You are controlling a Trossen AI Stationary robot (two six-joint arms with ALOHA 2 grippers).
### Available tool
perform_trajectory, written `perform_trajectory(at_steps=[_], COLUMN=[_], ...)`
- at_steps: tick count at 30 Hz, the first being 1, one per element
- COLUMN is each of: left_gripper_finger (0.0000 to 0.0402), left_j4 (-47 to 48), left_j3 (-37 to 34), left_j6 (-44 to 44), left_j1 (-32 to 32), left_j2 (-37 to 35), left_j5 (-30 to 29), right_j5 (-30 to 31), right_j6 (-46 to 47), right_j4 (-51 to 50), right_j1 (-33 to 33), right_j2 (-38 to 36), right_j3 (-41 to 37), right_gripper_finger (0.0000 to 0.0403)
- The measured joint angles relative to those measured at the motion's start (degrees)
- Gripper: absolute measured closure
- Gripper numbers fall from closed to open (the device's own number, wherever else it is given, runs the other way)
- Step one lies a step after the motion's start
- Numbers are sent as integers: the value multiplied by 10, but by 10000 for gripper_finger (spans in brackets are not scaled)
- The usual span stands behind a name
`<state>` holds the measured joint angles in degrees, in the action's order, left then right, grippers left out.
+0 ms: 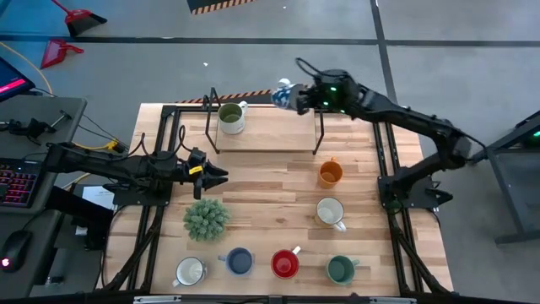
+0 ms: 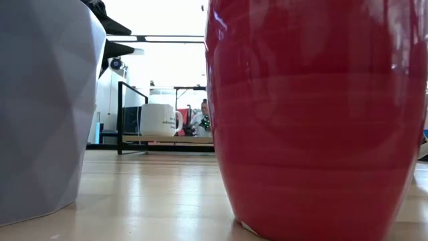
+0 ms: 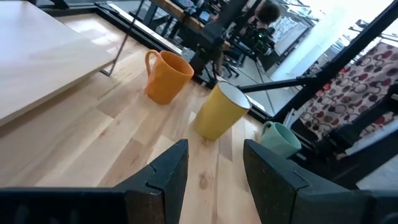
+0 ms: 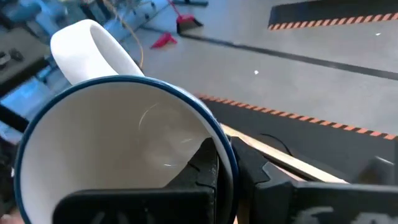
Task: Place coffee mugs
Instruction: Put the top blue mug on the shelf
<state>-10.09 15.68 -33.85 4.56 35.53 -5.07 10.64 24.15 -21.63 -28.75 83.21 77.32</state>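
My right gripper (image 1: 295, 98) is shut on a mug (image 1: 283, 94), blue outside and white inside, held in the air over the far edge of the raised wooden shelf (image 1: 272, 133). An olive and cream mug (image 1: 231, 117) stands on that shelf. On the table stand the orange mug (image 1: 330, 173), a yellow mug (image 1: 329, 211) and, along the near edge, white (image 1: 191, 271), blue (image 1: 239, 261), red (image 1: 284, 264) and dark green (image 1: 340, 270) mugs. My left gripper (image 1: 221, 176) is open and empty at the table's left side, pointing right. My right gripper holds the blue and white mug by its rim (image 4: 214, 134). One finger (image 4: 205, 165) is inside the mug and the other (image 4: 273, 183) is outside against the wall. The mug is lifted clear and tilted, its white handle (image 4: 93, 43) on the side away from the fingers.
A bushy green plant (image 1: 207, 217) in a grey faceted pot (image 2: 40, 100) stands just near of my left gripper. The shelf's black legs (image 1: 319, 133) rise from the table. Open tabletop lies between the shelf and the near row of mugs.
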Motion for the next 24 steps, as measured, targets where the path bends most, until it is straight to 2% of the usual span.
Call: perform_trajectory(at_steps=[6, 13, 19, 24], left_gripper_finger=[259, 259, 259, 259], left_j4=[1, 1, 14, 23], left_j3=[0, 0, 0, 0], left_j6=[1, 6, 5, 0], left_j1=[0, 0, 0, 0], left_j2=[0, 0, 0, 0], left_j5=[5, 5, 5, 5], right_j5=[24, 29, 14, 2], right_j6=[-26, -29, -10, 2], right_j4=[-155, -271, -314, -323], right_j1=[4, -3, 0, 7], right_j2=[121, 242, 327, 374], right_j3=[173, 341, 424, 454], right_gripper_finger=[403, 403, 403, 403])
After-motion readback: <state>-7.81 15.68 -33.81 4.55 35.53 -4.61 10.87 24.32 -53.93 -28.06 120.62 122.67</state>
